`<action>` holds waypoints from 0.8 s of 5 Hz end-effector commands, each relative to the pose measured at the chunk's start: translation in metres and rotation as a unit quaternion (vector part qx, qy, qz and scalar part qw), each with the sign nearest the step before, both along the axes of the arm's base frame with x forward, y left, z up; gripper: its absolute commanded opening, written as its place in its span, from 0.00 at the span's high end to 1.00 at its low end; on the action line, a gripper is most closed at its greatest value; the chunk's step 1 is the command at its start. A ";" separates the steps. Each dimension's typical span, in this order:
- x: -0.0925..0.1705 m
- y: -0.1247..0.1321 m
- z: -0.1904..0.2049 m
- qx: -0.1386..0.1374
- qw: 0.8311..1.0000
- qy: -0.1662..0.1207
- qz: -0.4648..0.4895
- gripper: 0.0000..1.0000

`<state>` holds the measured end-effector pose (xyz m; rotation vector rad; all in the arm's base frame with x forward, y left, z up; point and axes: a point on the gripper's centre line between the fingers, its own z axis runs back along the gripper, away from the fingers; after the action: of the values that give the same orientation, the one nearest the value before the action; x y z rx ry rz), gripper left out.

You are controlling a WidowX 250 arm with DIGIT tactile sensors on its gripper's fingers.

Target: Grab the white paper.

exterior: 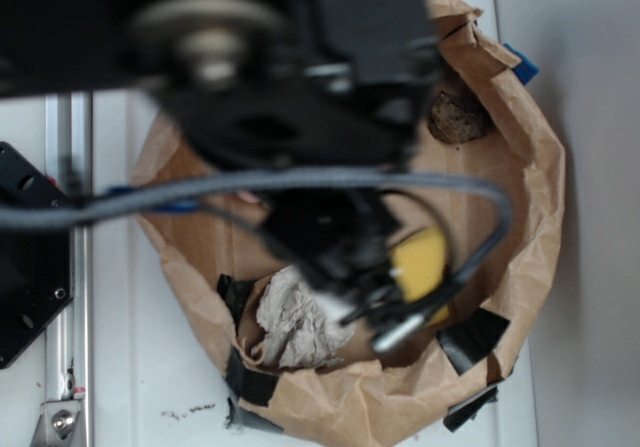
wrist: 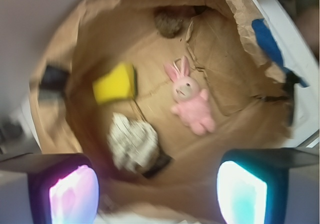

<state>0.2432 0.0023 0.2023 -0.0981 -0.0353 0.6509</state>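
Observation:
The white paper (exterior: 295, 322) is a crumpled greyish wad lying at the near edge of the brown paper lining (exterior: 520, 167). In the wrist view the white paper (wrist: 131, 141) sits below the yellow sponge, blurred. My gripper (wrist: 157, 191) is open, its two pads wide apart at the bottom of that view with nothing between them. It hangs above the lining, and the wad lies ahead of the left pad. In the exterior view the gripper (exterior: 375, 312) is just right of the wad, partly blurred.
A yellow sponge (wrist: 115, 82) lies beside the wad, and a pink plush bunny (wrist: 191, 103) behind it. A dark brown lump (wrist: 169, 21) rests at the far side. Black tape (exterior: 470, 339) holds the lining's rim. A cable (exterior: 300, 182) loops across.

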 end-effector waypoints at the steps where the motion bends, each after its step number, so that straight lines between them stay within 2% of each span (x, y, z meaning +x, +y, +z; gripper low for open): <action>1: 0.001 0.012 0.015 0.001 0.999 -0.028 0.019 0.00; 3: 0.001 0.012 0.015 0.001 0.999 -0.028 0.019 0.00; 4: -0.006 -0.001 -0.031 0.016 1.000 0.015 0.007 0.00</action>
<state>0.2360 -0.0039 0.1609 -0.0449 0.0260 0.6670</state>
